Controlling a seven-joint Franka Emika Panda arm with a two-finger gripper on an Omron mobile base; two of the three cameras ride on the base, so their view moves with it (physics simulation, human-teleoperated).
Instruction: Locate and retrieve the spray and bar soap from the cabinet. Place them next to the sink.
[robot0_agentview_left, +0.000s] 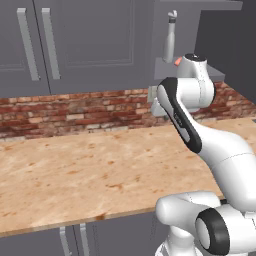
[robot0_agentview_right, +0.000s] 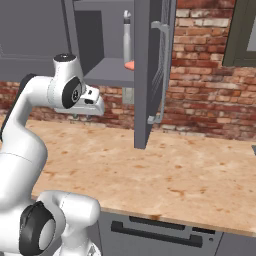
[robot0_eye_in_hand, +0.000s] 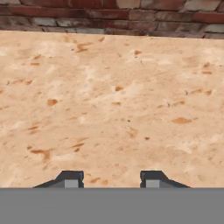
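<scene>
Two dark fingertips are showing apart in the hand view, with nothing between them, as the gripper (robot0_eye_in_hand: 109, 177) is pointing down at the bare table (robot0_eye_in_hand: 113, 109). Up in the cabinet (robot0_agentview_right: 107, 75) the spray (robot0_agentview_right: 128, 40) is standing upright with the bar soap (robot0_agentview_right: 130, 65) just beside its base. The open door (robot0_agentview_right: 150, 75) is hanging close by, so a careless reach risks clipping it or toppling the tall bottle.

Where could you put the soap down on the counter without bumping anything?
The counter lies bare from its front edge back to the brick wall, and under the gripper too. It gets tight up in the cabinet: the spray and bar soap stand close together beside the open door.
</scene>
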